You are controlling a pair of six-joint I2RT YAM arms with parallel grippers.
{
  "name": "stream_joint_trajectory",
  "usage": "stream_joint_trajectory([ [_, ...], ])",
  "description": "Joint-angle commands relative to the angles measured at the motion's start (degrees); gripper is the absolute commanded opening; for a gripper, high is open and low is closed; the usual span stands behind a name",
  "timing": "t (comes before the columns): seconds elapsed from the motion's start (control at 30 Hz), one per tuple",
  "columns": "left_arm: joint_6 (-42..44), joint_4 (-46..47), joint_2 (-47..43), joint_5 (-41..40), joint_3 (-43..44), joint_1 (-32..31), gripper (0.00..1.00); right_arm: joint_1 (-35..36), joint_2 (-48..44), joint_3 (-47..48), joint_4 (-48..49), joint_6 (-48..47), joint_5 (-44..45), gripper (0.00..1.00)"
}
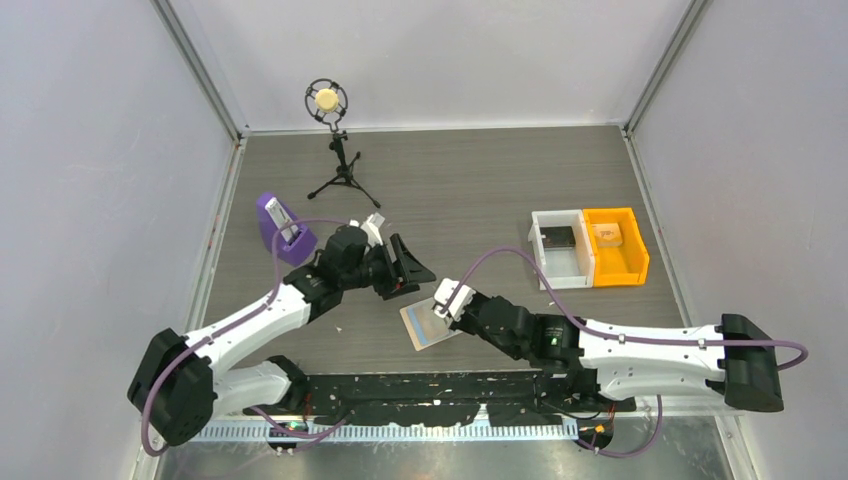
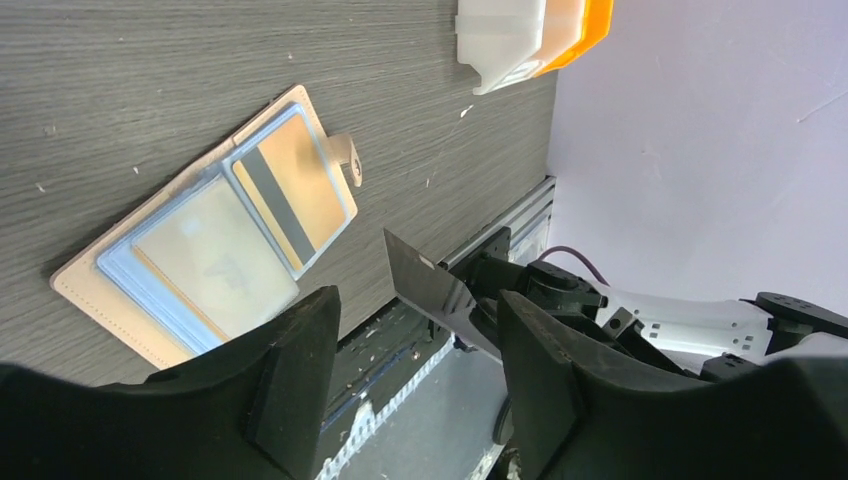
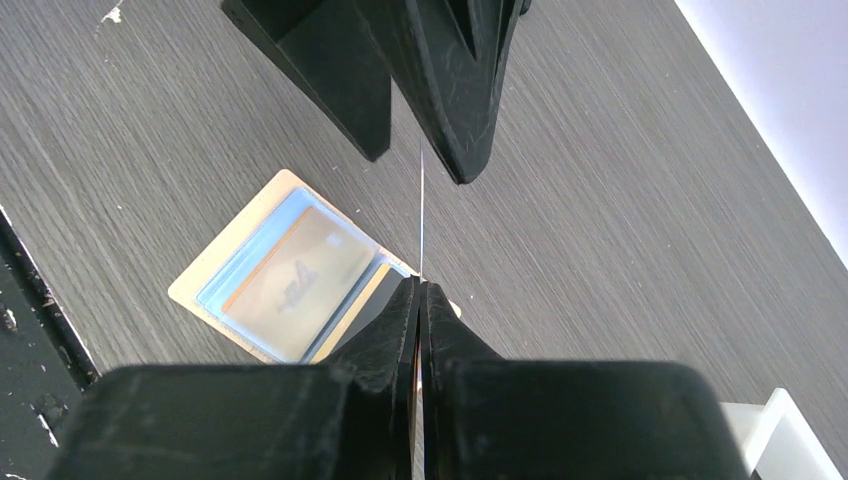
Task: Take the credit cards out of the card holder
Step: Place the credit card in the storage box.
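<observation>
**Right gripper (image 3: pixel 420 290) clamps a thin dark glossy card (image 2: pixel 430 290) over the open pale tan leather-look card holder (image 2: pixel 85 285).**

From the near table edge, both black-and-white arms reach inward and meet mid-table. The card holder, light blue inside, lies flat on the dark grey wood-grain table (image 1: pixel 480 180) beneath the right arm's wrist. An orange-gold card with a dark stripe (image 2: pixel 295 185) and a pale card (image 2: pixel 215 265) sit in its clear pockets; the pale one's mark is too blurred to read. The left gripper (image 2: pixel 415 305) faces the right one, fingers apart either side of the held card's free end; whether they touch it cannot be told. Farther right, a white plastic bin (image 1: pixel 556 214) and an orange plastic bin (image 1: pixel 612 212) stand touching. At far left are a purple wedge-shaped stand (image 1: pixel 275 225) and a black tripod microphone stand (image 1: pixel 340 165).
</observation>
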Motion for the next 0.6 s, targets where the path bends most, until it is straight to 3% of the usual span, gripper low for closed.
stream_joint_trajectory([
  [0.0,-1.3,6.1,1.7,2.6,0.3,0.4,0.57,0.8,0.7,2.0,4.1,-1.3,1.8,0.05],
  [0.13,-2.7,9.4,2.7,4.3,0.0,0.4,0.29,1.0,0.6,1.9,3.4,-1.7,0.5,0.06],
  [0.3,-2.9,12.9,3.1,6.4,-1.0,0.5,0.0,1.0,-0.6,1.3,1.8,-1.1,-1.4,0.21],
  [0.4,-1.3,14.9,2.7,7.0,-1.8,0.6,0.0,1.0,-1.8,1.2,0.4,0.9,-2.4,0.36],
  [0.57,5.9,19.1,0.2,5.6,-3.9,0.6,0.0,0.4,-3.6,4.0,-5.4,9.8,-5.9,0.47],
])
